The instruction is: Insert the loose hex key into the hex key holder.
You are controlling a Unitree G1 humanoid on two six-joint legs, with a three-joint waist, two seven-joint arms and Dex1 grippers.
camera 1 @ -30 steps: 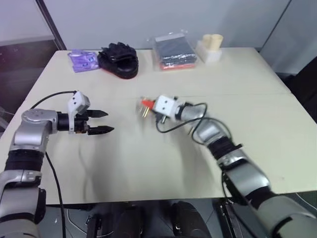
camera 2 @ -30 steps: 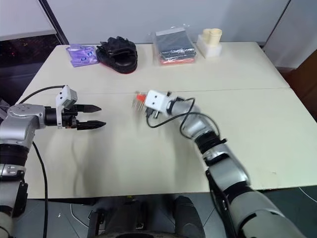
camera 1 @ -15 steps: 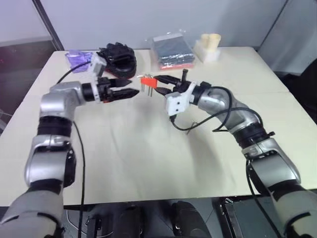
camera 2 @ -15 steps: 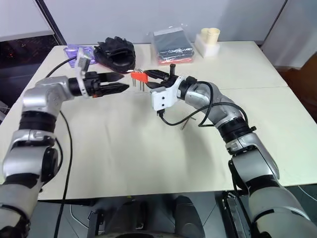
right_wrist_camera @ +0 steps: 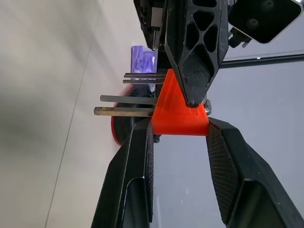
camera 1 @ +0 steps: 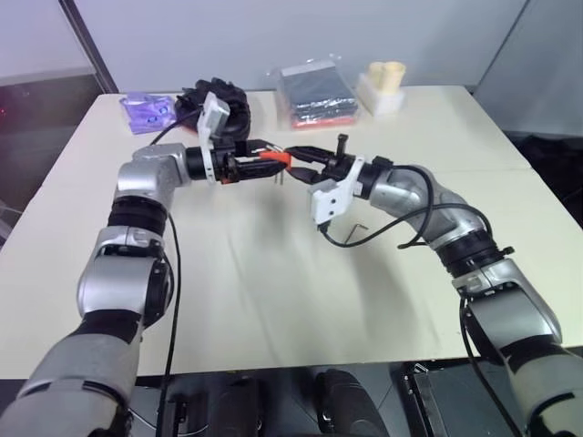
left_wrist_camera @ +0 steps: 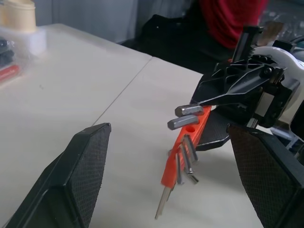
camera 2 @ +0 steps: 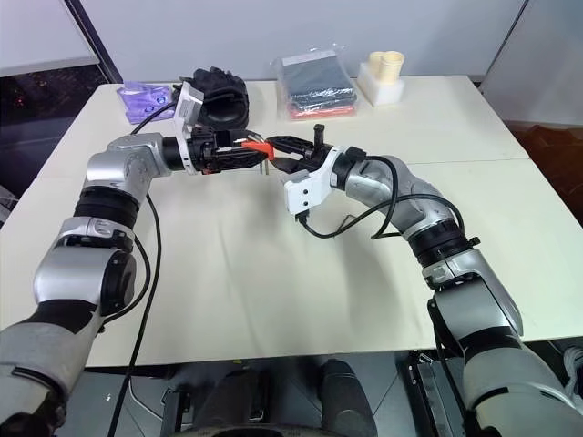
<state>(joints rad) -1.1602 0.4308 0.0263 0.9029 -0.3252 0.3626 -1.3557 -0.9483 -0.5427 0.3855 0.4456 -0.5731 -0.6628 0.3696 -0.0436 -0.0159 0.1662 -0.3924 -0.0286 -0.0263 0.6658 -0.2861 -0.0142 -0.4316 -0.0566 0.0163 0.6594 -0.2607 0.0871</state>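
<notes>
Cream table, pale grey wall

Both arms are raised and bent inward, the left gripper spread wide facing the clamped right gripper

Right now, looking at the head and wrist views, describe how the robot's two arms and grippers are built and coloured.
Both arms are silver-grey segments with black joints, each trailing a loose black cable. The left gripper and right gripper have two black fingers with dotted-textured pads, openwork ribbed outer frames, and a white camera block at the wrist.
</notes>
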